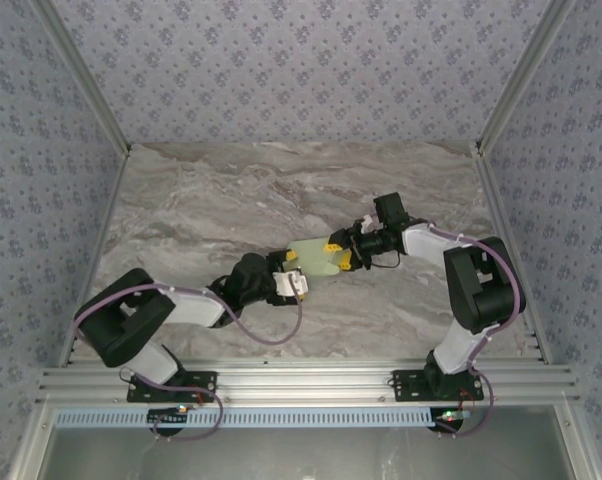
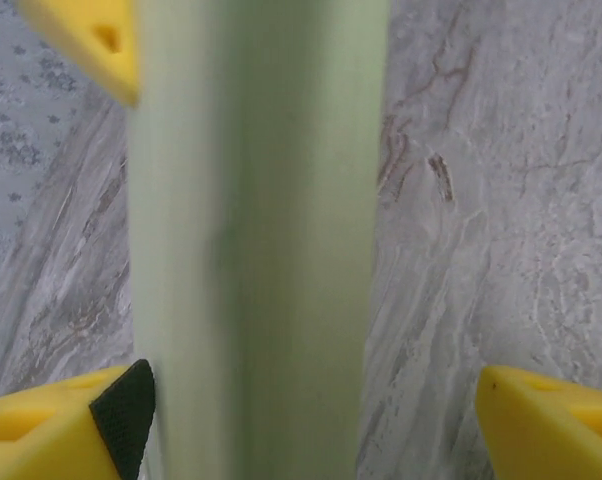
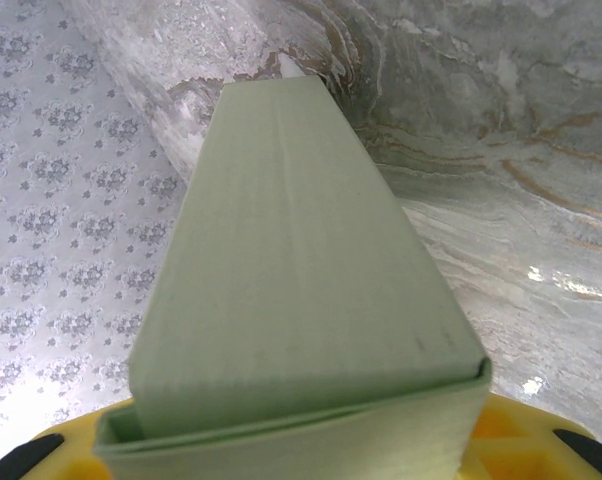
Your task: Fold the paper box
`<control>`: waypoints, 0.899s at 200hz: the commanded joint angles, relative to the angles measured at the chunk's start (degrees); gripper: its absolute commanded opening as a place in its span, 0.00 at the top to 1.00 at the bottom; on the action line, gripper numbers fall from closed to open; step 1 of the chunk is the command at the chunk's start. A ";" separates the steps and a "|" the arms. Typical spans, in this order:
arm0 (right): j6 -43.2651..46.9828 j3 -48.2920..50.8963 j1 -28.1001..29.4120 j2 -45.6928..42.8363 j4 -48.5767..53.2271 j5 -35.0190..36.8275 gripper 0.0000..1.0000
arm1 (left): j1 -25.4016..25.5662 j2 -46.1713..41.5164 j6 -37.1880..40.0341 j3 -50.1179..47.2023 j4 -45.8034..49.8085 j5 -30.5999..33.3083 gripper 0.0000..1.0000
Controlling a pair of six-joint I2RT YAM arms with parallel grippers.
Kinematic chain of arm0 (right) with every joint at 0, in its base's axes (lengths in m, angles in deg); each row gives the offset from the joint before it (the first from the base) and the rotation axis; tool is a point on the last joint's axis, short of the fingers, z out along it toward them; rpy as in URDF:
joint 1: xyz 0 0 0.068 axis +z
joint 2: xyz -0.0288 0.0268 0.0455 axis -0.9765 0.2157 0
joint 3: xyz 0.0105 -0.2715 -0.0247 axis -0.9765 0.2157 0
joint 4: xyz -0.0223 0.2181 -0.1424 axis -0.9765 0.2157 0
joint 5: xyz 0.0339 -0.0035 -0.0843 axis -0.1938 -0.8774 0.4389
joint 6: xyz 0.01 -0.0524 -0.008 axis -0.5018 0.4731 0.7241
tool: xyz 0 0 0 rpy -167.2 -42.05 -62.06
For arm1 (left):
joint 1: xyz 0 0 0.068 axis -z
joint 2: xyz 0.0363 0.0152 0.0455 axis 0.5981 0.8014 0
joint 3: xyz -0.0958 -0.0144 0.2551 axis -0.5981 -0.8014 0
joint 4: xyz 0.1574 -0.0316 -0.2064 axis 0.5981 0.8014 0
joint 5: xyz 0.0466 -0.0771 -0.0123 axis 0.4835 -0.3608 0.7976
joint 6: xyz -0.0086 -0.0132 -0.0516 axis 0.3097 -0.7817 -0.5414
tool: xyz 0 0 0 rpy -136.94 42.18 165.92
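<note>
The paper box [image 1: 314, 256] is a pale green, folded rectangular box held just above the marble table's middle. My right gripper [image 1: 339, 253] is shut on its right end. In the right wrist view the box [image 3: 301, 260] stretches away from that gripper [image 3: 301, 450], with yellow fingers on either side of its near end. My left gripper [image 1: 293, 272] is at the box's left end, open. In the left wrist view the box [image 2: 261, 250] stands between the fingers of the left gripper [image 2: 311, 400]. The left pad [image 2: 126, 405] touches its edge, while the right finger [image 2: 541, 410] stands well apart.
The grey marble table [image 1: 231, 200] is walled in by patterned panels [image 1: 41, 200] at the left, back and right. An aluminium rail [image 1: 311, 385] runs along the near edge by the arm bases. One yellow finger of the right gripper [image 2: 86, 40] shows at the box's far end.
</note>
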 commanded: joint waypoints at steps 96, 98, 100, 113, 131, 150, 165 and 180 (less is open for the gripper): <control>-14.90 4.87 1.96 -7.72 -7.46 4.92 0.56 | 2.22 4.44 3.34 4.73 -6.84 7.64 0.46; -15.00 4.99 2.00 -7.84 -7.44 4.96 0.56 | 2.25 4.28 3.35 4.72 -6.69 7.74 0.47; -15.00 5.07 2.01 -7.89 -7.45 5.03 0.56 | 2.19 4.13 3.31 4.74 -6.50 7.82 0.48; -15.57 5.52 2.07 -8.05 -8.01 5.02 0.56 | 2.18 2.68 3.36 4.84 -4.63 7.69 0.54; -15.82 5.70 2.13 -8.17 -8.35 4.81 0.55 | 2.22 0.96 4.58 4.89 -1.10 6.12 0.57; -16.06 5.88 2.21 -8.39 -8.41 4.97 0.52 | 2.18 -0.46 4.01 4.57 0.38 6.02 0.57; -15.87 5.75 2.17 -8.35 -8.12 4.84 0.47 | 2.08 -1.43 3.35 4.50 1.80 5.77 0.57; -14.77 5.63 2.03 -8.68 -6.56 5.32 0.41 | 1.23 -2.65 0.90 6.26 7.32 5.74 0.57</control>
